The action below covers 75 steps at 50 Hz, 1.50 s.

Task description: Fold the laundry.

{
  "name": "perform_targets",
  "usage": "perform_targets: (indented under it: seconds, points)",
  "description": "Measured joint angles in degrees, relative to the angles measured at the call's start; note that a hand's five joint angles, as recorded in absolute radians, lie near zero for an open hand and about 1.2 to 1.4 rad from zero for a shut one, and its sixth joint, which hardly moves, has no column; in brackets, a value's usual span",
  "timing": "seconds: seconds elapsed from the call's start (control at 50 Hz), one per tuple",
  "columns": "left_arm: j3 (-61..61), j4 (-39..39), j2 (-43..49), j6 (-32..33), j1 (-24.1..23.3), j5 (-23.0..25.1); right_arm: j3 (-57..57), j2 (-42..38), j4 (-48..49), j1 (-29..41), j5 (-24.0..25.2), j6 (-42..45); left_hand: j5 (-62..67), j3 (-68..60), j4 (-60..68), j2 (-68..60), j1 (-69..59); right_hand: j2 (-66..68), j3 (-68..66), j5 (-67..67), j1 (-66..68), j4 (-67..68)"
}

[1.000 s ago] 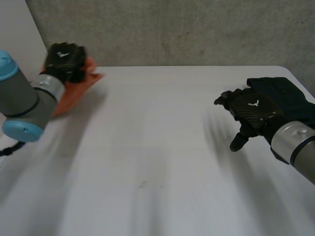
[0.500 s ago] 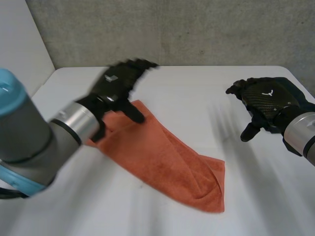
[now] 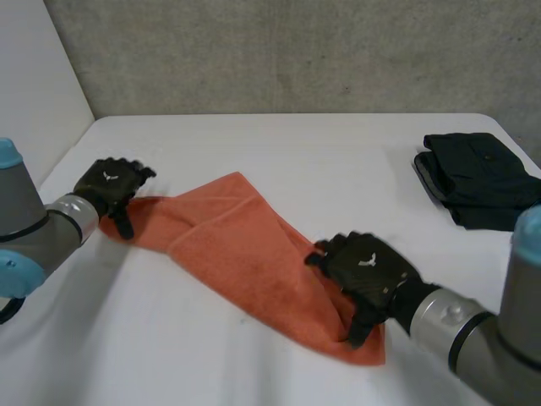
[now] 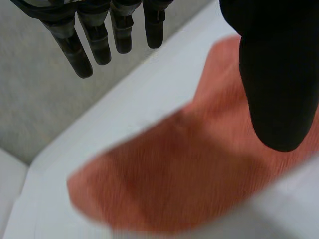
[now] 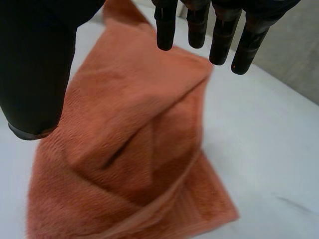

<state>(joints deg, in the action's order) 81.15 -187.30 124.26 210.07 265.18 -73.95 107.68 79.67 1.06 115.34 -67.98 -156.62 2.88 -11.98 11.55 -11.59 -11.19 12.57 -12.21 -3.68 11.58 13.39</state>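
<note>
The towel [image 3: 254, 262] lies from 10 to 4 o'clock: my left hand [image 3: 110, 188] at 10, right hand [image 3: 368, 269] at 4, all fingers [image 5: 166, 30] open, empty.

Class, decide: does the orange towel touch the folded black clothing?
Apart. The head view shows a stretch of bare white table between the orange towel and the black clothing.

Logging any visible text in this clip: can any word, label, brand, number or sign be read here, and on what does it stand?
No words or numbers can be read.
Left hand: small white emblem on its back, a mark, not letters.
Right hand: a like white emblem on its back, no letters.
Orange towel and black folded clothes: no label or print.
</note>
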Motion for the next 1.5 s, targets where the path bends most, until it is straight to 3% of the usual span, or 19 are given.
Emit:
perform_targets:
  seconds: [0.14,0.26,0.4,0.52,0.66,0.68,0.7,0.8,0.94,1.14,1.2,1.22,1.24,1.28,1.38,1.5]
  points:
    - [-5.77,0.75,6.15,0.65,1.83,-1.65,3.49,-1.85,4.63,2.77,-0.73,4.76,0.00,-0.01,0.06,-0.09,-0.17,0.00,0.00,0.00,0.00,0.00]
    - [-9.67,0.05,9.15,0.15,2.76,-2.08,4.94,-3.24,7.35,5.49,-4.34,7.99,2.58,-3.80,4.36,-4.24,-5.03,0.00,0.00,0.00,0.00,0.00]
    - [-12.68,-1.80,11.63,-0.08,2.73,-2.12,5.29,-3.99,10.56,7.76,-9.30,8.78,22.81,-23.74,24.30,-24.20,-26.33,0.00,0.00,0.00,0.00,0.00]
    - [-14.97,-2.15,13.26,-0.05,2.19,-2.26,5.13,-5.00,11.68,7.90,-11.83,9.39,51.84,-53.42,54.04,-54.10,-54.48,0.51,-0.63,-0.28,0.22,0.27]
    - [-16.14,-2.20,13.28,-0.07,1.43,-2.46,4.94,-5.83,11.98,7.57,-12.83,10.26,52.80,-55.99,56.78,-56.62,-54.48,11.05,-11.54,-8.89,8.68,9.68]
    - [-16.27,-2.20,13.08,-0.09,1.12,-2.63,4.87,-6.02,12.01,7.47,-12.94,10.43,52.80,-56.00,56.78,-56.66,-54.48,18.33,-18.70,-15.40,14.75,16.63]
    - [-16.43,-2.20,11.91,-0.17,0.00,-3.75,4.65,-6.47,11.98,7.22,-13.12,10.80,52.80,-56.00,56.78,-56.66,-54.48,37.59,-37.62,-34.64,29.98,36.46]
    - [-16.32,-2.23,8.39,-0.99,-2.29,-6.90,3.41,-6.65,11.46,7.02,-13.18,10.98,52.81,-56.01,56.79,-56.75,-54.48,54.61,-55.00,-52.46,45.35,54.05]
    - [-16.06,-3.22,-1.83,-6.07,-5.52,-9.30,-1.08,-6.23,9.30,5.23,-13.20,12.03,52.81,-56.11,57.01,-56.81,-54.48,54.61,-55.31,-53.13,45.37,54.60]
    - [-15.92,-10.66,-20.44,-17.98,-8.25,-9.33,-13.98,0.04,8.34,-4.39,-13.63,12.18,52.80,-56.12,57.02,-56.84,-54.48,54.61,-55.31,-53.13,45.37,54.63]
    - [-15.62,-13.02,-27.06,-21.94,-9.28,-9.08,-18.30,2.80,8.54,-6.10,-14.27,9.73,52.80,-56.12,57.02,-56.84,-54.48,49.34,-49.79,-48.26,40.51,48.72]
    - [-15.46,-13.41,-28.52,-22.75,-9.63,-9.00,-19.38,3.44,8.40,-6.47,-14.40,8.59,52.81,-56.12,57.02,-56.84,-54.48,38.27,-40.09,-39.17,31.15,39.02]
    - [-15.23,-13.67,-29.75,-23.40,-9.99,-8.88,-19.75,3.66,8.28,-6.60,-14.43,8.03,52.80,-56.12,57.02,-56.84,-54.48,38.27,-40.09,-39.17,31.15,39.02]
    - [-14.59,-13.93,-31.51,-24.18,-10.76,-8.57,-20.74,4.26,7.34,-6.98,-14.50,5.59,52.81,-56.12,57.03,-56.84,-54.48,12.05,-12.84,-11.54,8.97,11.80]
    - [-11.84,-13.98,-33.77,-24.66,-13.00,-7.22,-20.96,4.43,3.28,-7.05,-14.20,-0.64,52.81,-56.12,57.03,-56.87,-54.48,-0.12,0.06,-0.21,-0.11,-0.18]
    - [-8.49,-13.62,-34.38,-24.37,-14.31,-6.16,-20.84,3.45,-1.24,-6.79,-13.07,-6.90,52.81,-56.36,57.03,-56.95,-54.48,-0.12,0.06,-0.21,-0.11,-0.18]
